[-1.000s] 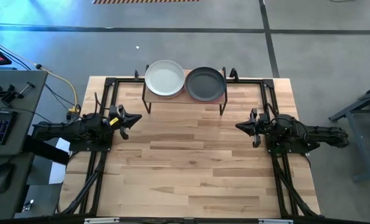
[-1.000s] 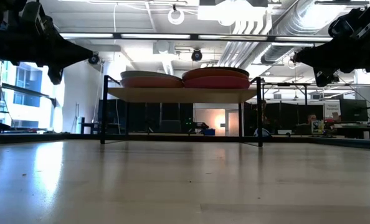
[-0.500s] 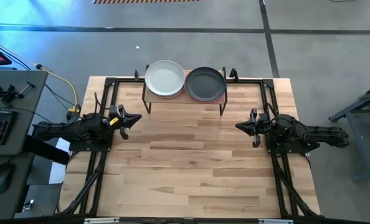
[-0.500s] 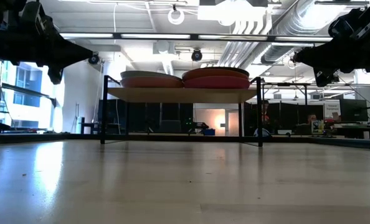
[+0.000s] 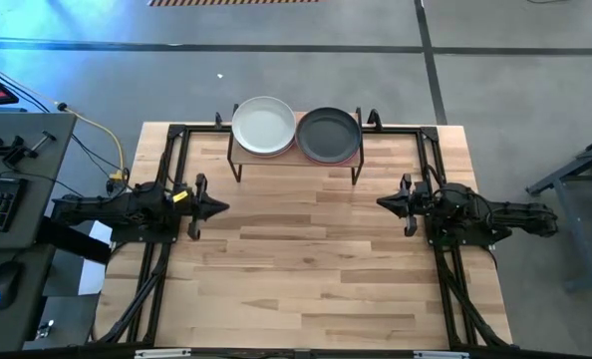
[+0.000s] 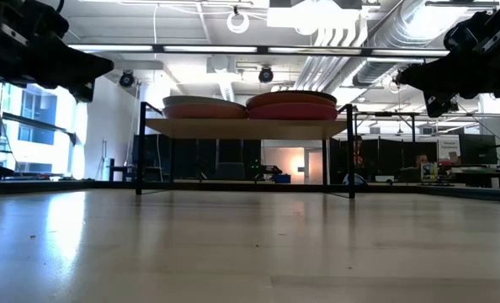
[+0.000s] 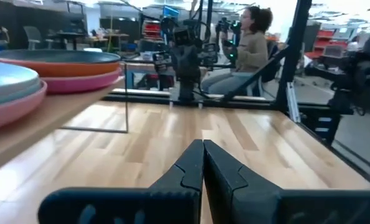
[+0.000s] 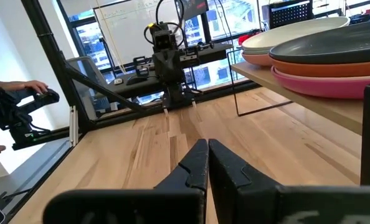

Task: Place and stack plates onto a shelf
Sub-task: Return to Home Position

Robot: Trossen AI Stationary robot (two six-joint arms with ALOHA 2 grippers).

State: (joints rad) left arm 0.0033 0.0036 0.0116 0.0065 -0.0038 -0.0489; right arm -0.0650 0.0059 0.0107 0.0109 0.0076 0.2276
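Finding no loose plates on the pale plank wooden tabletop. Counting two stacks sitting side by side on the small low shelf, light wood top on thin black metal legs, at the table's far edge. Seeing a round matte pale grey-white plate topping the stack on the left arm's side. Seeing a round matte dark grey plate topping the other, over a terracotta plate and a magenta plate. Noting the shelf's long axis running left to right, lying ahead and inward of both arms, roughly midway. Hovering left gripper and right gripper over opposite table sides, well apart from the shelf, pointing at each other. Showing both closed tight, tips meeting, gripping nothing. Judging stacking finished, only arm parking remaining, shelf contact unlikely.
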